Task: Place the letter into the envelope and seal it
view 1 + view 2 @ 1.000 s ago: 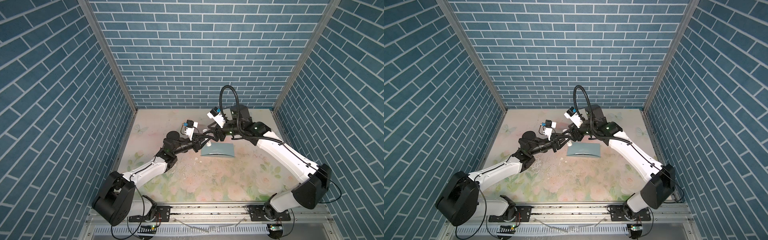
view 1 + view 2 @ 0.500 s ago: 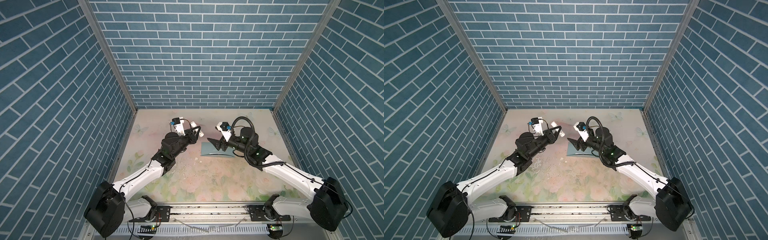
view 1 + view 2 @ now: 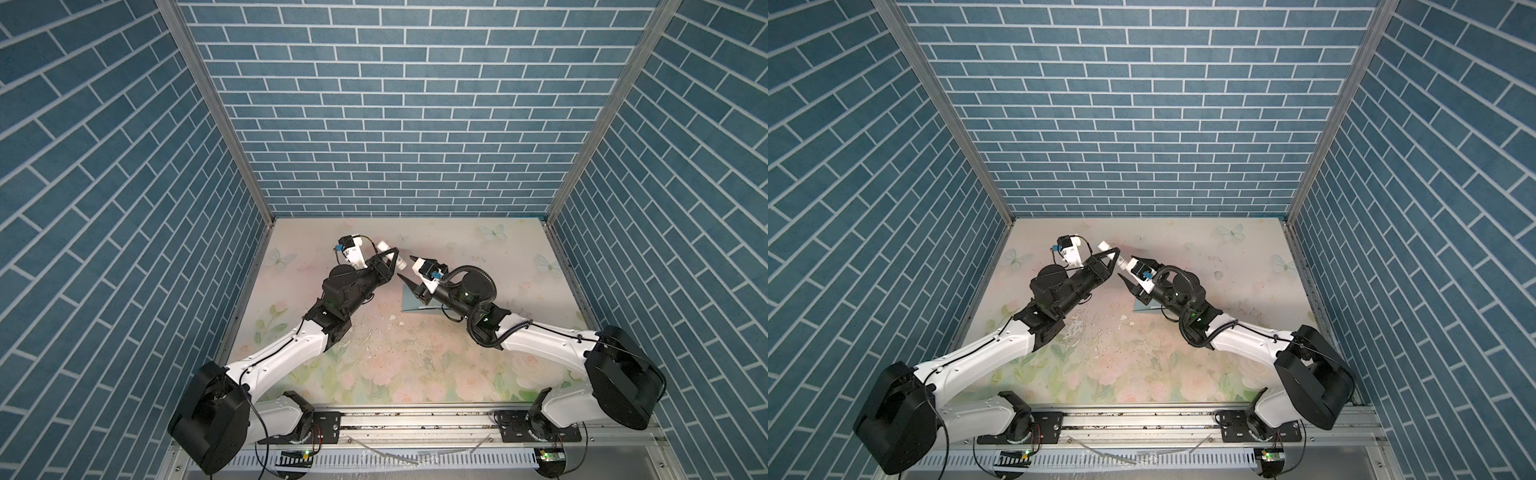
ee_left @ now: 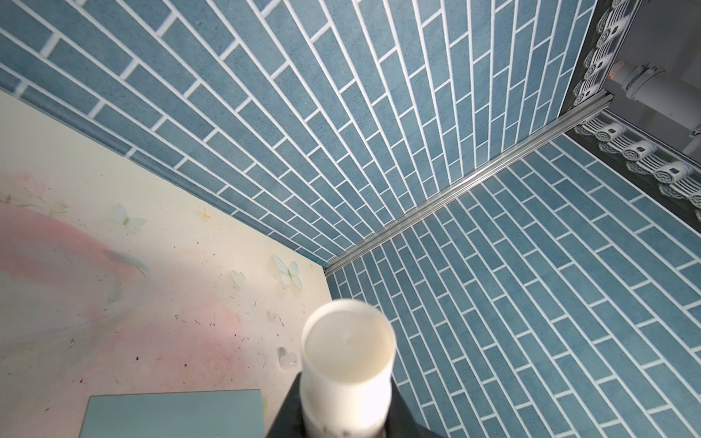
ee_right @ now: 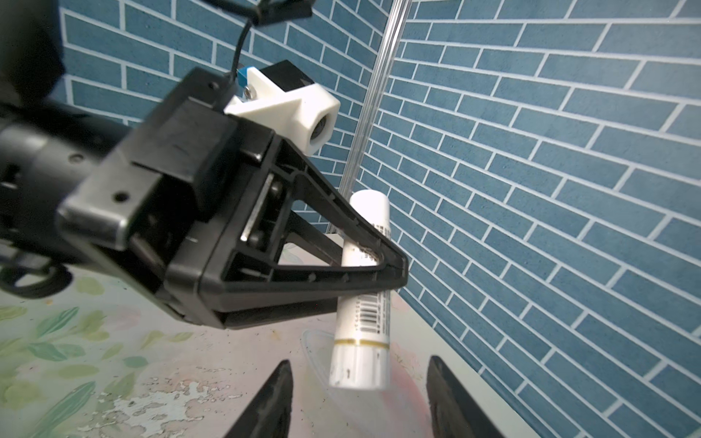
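Nearest you, the teal envelope (image 3: 411, 302) lies flat on the floral surface (image 3: 415, 365), partly under the right forearm. The letter is not in view, and you cannot tell from here whether it is already inside.

Just beyond the envelope, the right gripper (image 3: 405, 266) is raised off the surface. Its jaws are wide, one on each side of the lower end of a white glue stick (image 5: 360, 303), and they do not touch it.

Farther back and to the left, the left gripper (image 5: 394, 273) has its jaws narrow and clamped across the middle of that stick, holding it in the air with the capped end towards the right arm.

The cap pull looks like the risky step:
- **Off-centre closing:** if your right jaws close off-centre, they will likely twist the stick in the left grip.
- **Pulling off-axis:** the smooth tube may slide out and drop.
- **Right forearm:** it sits high over the envelope, so a sweep back should not drag or crease it.
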